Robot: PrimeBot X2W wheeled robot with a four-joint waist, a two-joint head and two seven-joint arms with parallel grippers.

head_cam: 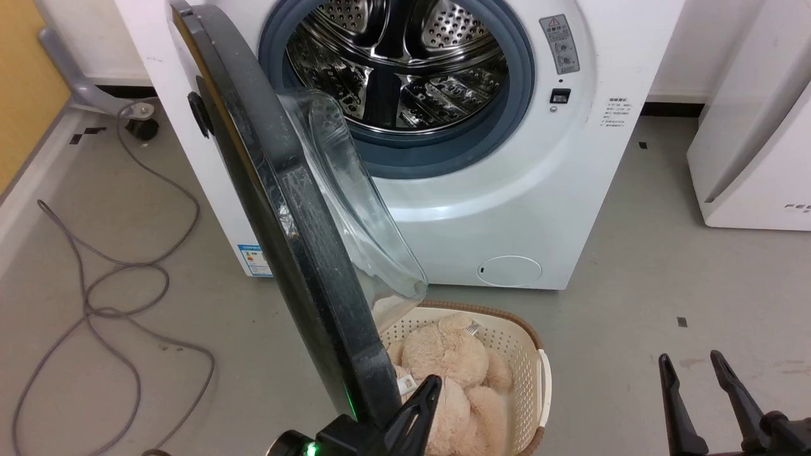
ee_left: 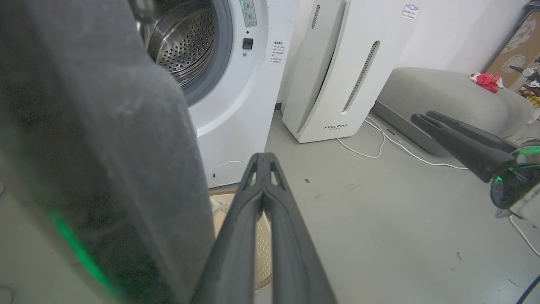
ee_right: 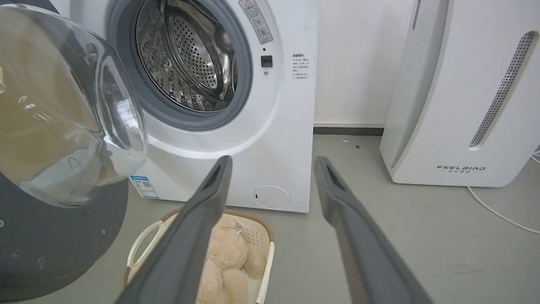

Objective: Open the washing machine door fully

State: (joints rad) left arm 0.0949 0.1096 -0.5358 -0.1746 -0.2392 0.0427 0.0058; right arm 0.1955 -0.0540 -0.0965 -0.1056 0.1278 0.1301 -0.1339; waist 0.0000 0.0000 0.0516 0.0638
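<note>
Washing machine door point(head_cam: 298, 253), large, round and glossy black at the rim with a bulging clear glass bowl, stands well out from the opening on its left-side hinge. It is edge-on to the head camera, with the bowl facing right and its lowest part over the far-left rim of a basket. At the near edge of the scene the robot's left gripper point(head_cam: 433, 382) has its two long dark fingers pressed together on nothing. The tips are just to the right of the door's lower rim; whether they touch it cannot be told. Near right, well apart from the door, the right gripper point(head_cam: 690, 358) hovers over the grey floor point(head_cam: 633, 304), fingers spread wide and holding nothing.

Just beyond, the cream perforated plastic laundry basket point(head_cam: 535, 380) with a brown rim sits before the machine, holding a beige plush toy point(head_cam: 443, 354). Behind it the white front-loading washing machine point(head_cam: 507, 209) shows its grey rubber ring point(head_cam: 443, 158) and perforated steel drum point(head_cam: 405, 57) uncovered, with a small round white flap point(head_cam: 509, 271) low on its front. A loose grey cable point(head_cam: 95, 278) loops across the floor at left. A white appliance lettered FEELBIRD point(head_cam: 754, 158) stands far right.
</note>
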